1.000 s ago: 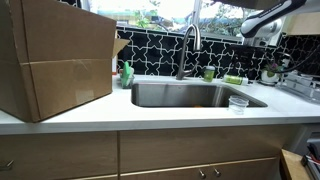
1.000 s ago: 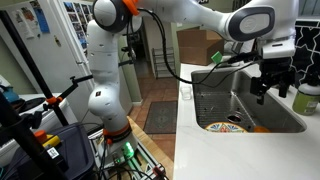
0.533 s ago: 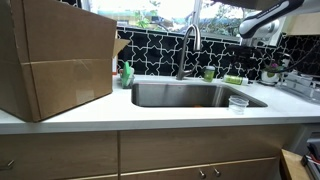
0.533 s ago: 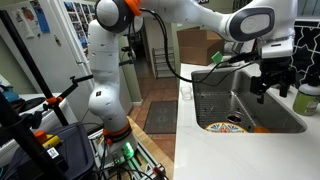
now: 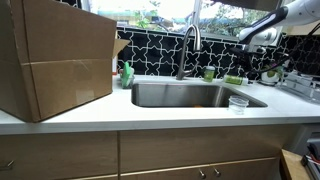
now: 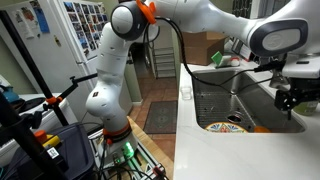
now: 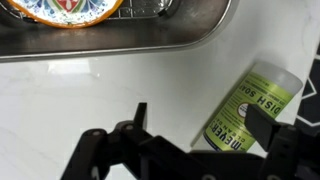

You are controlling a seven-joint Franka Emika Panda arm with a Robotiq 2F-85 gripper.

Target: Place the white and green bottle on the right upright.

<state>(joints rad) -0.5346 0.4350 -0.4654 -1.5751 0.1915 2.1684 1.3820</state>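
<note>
White and green bottle [image 7: 252, 105] lay on its side on the counter [image 7: 80, 90] beside the sink [image 7: 120, 38]. The gripper [image 7: 198, 128], spread and empty (hovering close), should straddle the body squarely before closing.

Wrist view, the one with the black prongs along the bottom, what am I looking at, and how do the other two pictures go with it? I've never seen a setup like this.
This is a white robot arm working at a kitchen counter. Two cameras stand apart from it. An exterior view faces the sink, with a cardboard box and a clear cup on the counter. An exterior view also shows the arm reaching over that counter. The third camera sits on the wrist and looks down past the gripper, whose fingers are the black prongs. It is open and holds nothing. Close to it, the white and green bottle lies on its side on the white counter. Along the top is the sink's edge, with a patterned plate inside.
</note>
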